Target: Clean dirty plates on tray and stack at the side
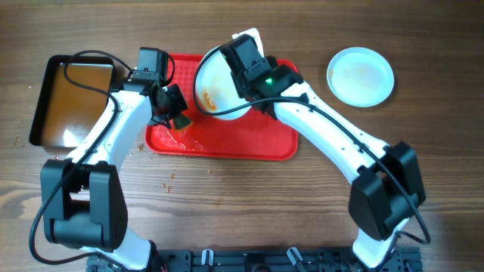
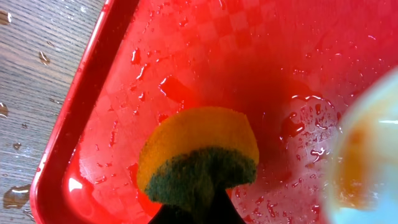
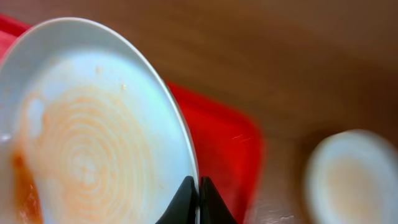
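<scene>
**A:** Obs. 1, surfaces. Wooden table (image 1: 249, 196). The tray (image 1: 249, 143) sits left of centre, long side across the view. Its red floor is wet, with beads and small pools showing in the left wrist view. Agree?

**B:** Agreed. To the left of the tray, apart from it, is a black pan (image 1: 43, 91) of brownish water. Next, the plates.

**A:** The tilted plate (image 1: 215, 83) is raised over the tray's back half with its face turned toward the left arm. It carries faint orange rings and a darker orange streak low down (clearest from the right wrist). The second plate (image 1: 361, 75) lies flat on the table, right of the tray and well apart from it, with a pale orange film on it.

**B:** A white corner shows behind the right wrist. I cannot tell what it is. Sponge?

**A:** The sponge (image 2: 198, 155) is yellow with a green scouring face. It is over the tray's left part, near the tilted plate's lower edge, with a gap between them. Contact with the tray floor: cannot tell.

**B:** End effectors. The left gripper (image 1: 175, 115) is pinched on the sponge. The right gripper (image 3: 198, 199) has its fingers pressed together on the tilted plate's rim.

**A:** Last, specks (image 1: 168, 181) are scattered on the table in front of the tray.
</scene>
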